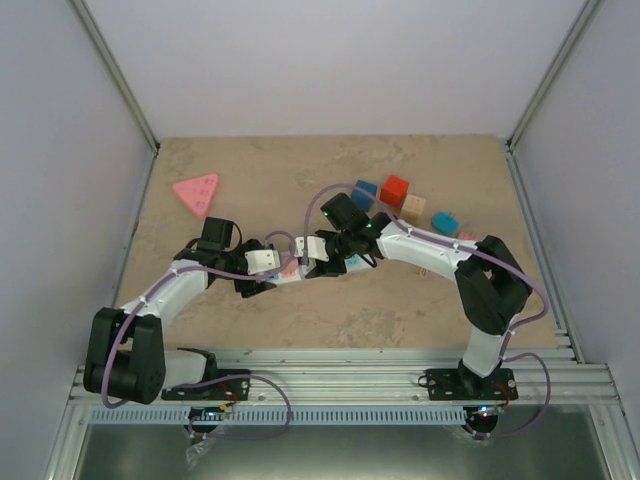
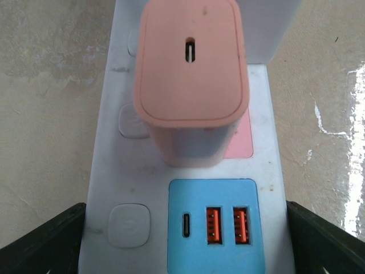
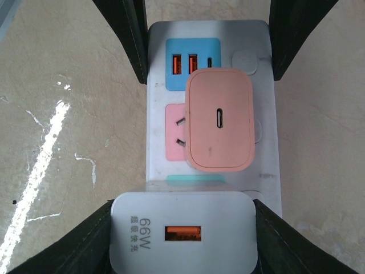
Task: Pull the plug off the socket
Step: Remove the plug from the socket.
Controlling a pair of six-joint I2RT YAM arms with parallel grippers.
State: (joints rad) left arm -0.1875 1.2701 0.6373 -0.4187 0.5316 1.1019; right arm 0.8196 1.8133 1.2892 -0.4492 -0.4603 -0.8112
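Observation:
The socket is a long white power strip lying flat on the table, also seen between the two arms. A white "66W" plug sits over its teal outlet, and my right gripper is shut on it, fingers pressed to both sides. Whether this plug is seated or slightly lifted I cannot tell. A pink plug stands in the pink outlet. My left gripper straddles the blue USB end, its fingers against the strip's long sides.
A pink triangular block lies at the back left. Blue, red, tan and teal blocks sit at the back right. White walls close in three sides, and a metal rail runs along the front.

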